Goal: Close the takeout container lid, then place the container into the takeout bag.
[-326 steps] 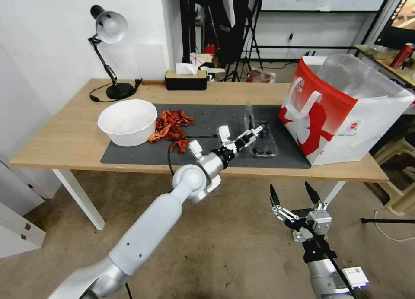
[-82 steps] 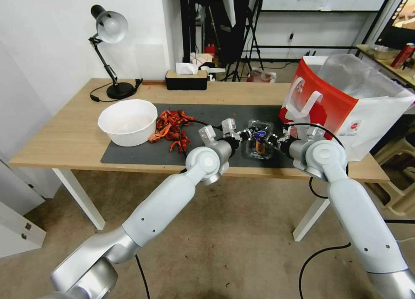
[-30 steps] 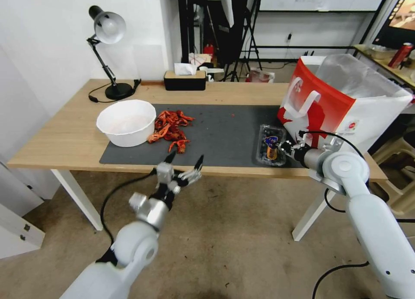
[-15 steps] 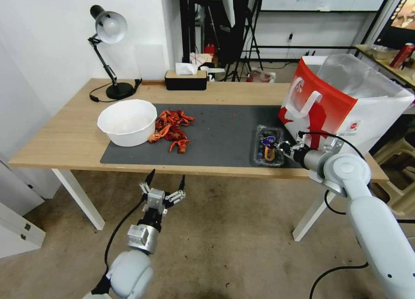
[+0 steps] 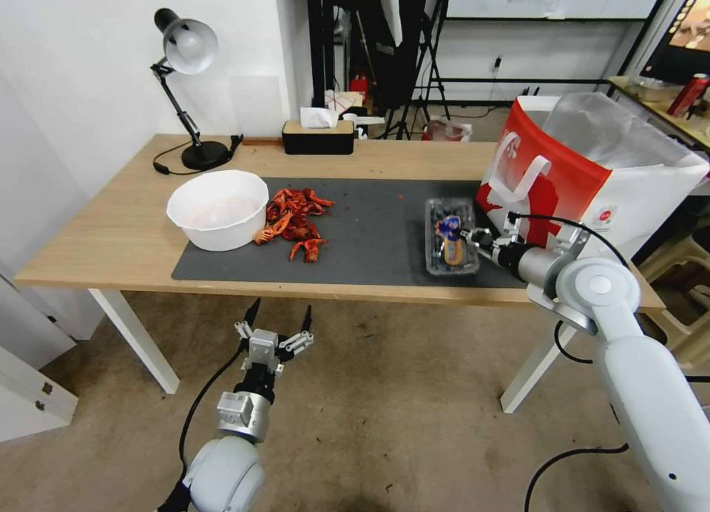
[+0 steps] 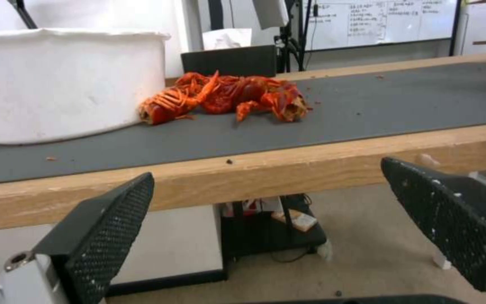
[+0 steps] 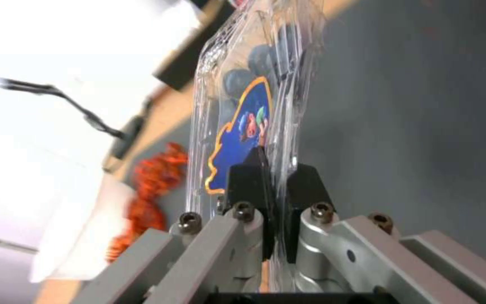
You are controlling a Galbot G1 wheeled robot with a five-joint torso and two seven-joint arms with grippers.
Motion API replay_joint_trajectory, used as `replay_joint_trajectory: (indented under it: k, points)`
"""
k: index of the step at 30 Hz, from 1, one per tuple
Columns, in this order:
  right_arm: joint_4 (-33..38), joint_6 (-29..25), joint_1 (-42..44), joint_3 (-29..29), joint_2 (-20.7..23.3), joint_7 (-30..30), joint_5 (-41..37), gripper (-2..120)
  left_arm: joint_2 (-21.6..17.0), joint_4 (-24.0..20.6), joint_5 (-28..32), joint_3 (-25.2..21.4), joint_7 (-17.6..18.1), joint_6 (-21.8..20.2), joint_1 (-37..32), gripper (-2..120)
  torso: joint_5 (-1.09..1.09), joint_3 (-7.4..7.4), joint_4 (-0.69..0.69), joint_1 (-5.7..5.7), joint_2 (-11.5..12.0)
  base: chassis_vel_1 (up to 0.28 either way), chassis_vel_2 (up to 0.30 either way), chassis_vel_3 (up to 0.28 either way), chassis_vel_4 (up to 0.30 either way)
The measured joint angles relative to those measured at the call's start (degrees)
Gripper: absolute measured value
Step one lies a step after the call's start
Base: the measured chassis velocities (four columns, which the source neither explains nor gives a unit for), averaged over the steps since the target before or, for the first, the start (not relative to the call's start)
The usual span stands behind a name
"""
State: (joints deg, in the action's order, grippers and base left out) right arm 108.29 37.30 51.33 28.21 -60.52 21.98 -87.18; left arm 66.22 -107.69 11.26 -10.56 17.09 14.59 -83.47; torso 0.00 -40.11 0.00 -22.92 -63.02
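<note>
We see our right claw (image 5: 469, 237) reaching in over the counter's near right edge, pressed together on the rim of the small clear plastic clamshell container (image 5: 449, 236) of dark blueberries, lid shut, its blue sticker (image 7: 242, 135) unreadable. It is held above the dark grey mat (image 5: 370, 223), beside the large red-and-white takeout bag (image 5: 584, 179) at the right end. Our left claw (image 5: 277, 322) hangs spread below the wooden counter (image 5: 111, 231) front edge.

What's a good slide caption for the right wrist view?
Right gripper clamped on the edge of the closed blueberry container, held above the dark mat.
</note>
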Motion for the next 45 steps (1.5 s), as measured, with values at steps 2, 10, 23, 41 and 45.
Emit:
replay_joint_trajectory:
  k: [2, 10, 23, 41, 45]
  points:
    - [0.5, -0.6, -0.1, 0.0, 0.2, -0.9, 0.2, 0, 0.1, -0.1, 0.0, -0.1, 0.0, 0.0, 0.0, 100, 0.0, 0.0, 0.0, 0.0, 0.0, 0.0, 0.0, 0.0, 0.0]
    - [4.3, -13.7, -2.4, 0.1, 4.0, -15.3, 6.5, 0, 0.5, -0.6, 0.0, -1.3, -0.1, 0.4, -1.0, 100, 0.01, 0.0, 0.0, 0.0, 0.0, 0.0, 0.0, 0.0, 0.0]
    - [1.8, -27.5, -12.9, 0.9, 10.8, -7.3, 24.2, 0, 0.7, -0.8, 0.1, -1.7, -0.1, 0.5, -1.2, 100, 0.0, 0.01, 0.0, 0.0, 0.0, 0.0, 0.0, 0.0, 0.0]
    - [-3.3, -21.9, -11.9, 1.5, 12.9, 7.4, 39.9, 0, 1.6, -0.2, 0.5, -0.9, -0.1, 0.5, -1.2, 100, 0.01, 0.01, 0.0, 0.0, 0.0, 0.0, 0.0, 0.0, 0.0]
    - [-2.7, -20.2, -10.8, 1.8, 12.2, 8.1, 36.5, 0, 1.3, -0.4, 1.0, -1.0, 0.0, 0.3, -0.8, 100, 0.01, 0.01, 0.0, 0.0, 0.0, 0.0, 0.0, 0.0, 0.0]
